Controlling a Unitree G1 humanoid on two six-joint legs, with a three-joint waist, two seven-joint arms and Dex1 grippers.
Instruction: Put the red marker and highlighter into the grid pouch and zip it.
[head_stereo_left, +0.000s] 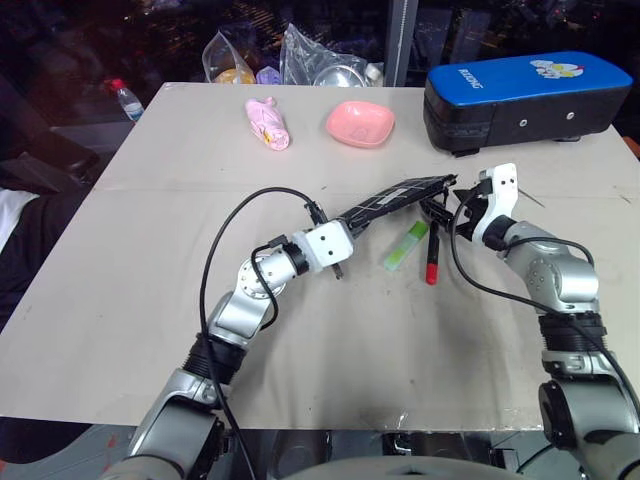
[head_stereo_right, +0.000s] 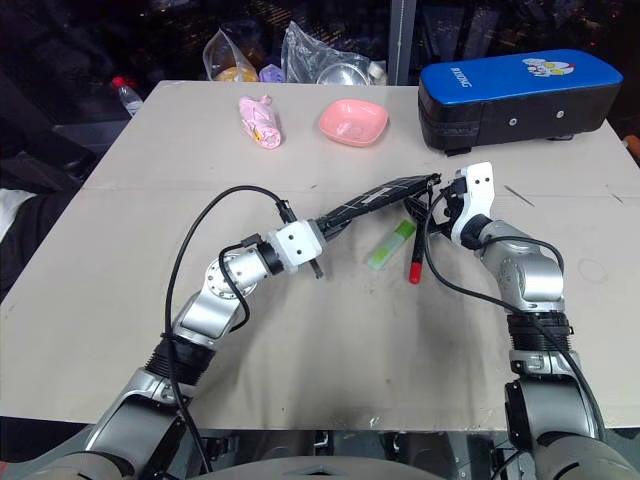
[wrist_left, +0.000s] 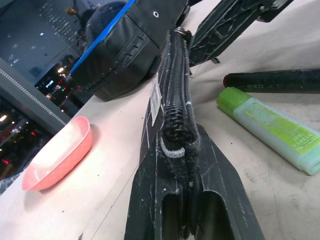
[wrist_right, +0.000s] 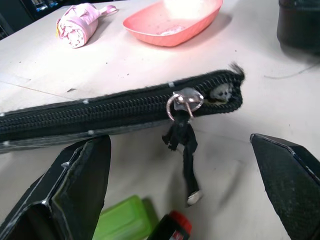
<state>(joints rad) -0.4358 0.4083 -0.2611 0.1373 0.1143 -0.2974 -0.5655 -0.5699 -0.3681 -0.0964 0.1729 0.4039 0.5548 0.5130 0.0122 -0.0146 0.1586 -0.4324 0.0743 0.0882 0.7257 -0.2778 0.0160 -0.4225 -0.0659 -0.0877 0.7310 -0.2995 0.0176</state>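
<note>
The grid pouch (head_stereo_left: 395, 200) hangs lifted above the table with its zipper edge (wrist_left: 175, 90) up. My left gripper (head_stereo_left: 352, 225) is shut on its near end. At the far end the zipper slider and its dangling pull (wrist_right: 185, 145) hang between the wide-apart fingers of my right gripper (head_stereo_left: 445, 205), which is open and touches nothing. The zipper looks closed along the stretch I see. Below the pouch the light green highlighter (head_stereo_left: 406, 246) and the red marker (head_stereo_left: 432, 256) lie side by side on the table.
A big blue-topped black case (head_stereo_left: 525, 95) stands at the back right. A pink bowl (head_stereo_left: 360, 122) and a pink bundle (head_stereo_left: 268, 122) sit behind the pouch. Plastic bags (head_stereo_left: 320, 60) line the far edge, and a bottle (head_stereo_left: 125, 98) lies off the table's far left corner.
</note>
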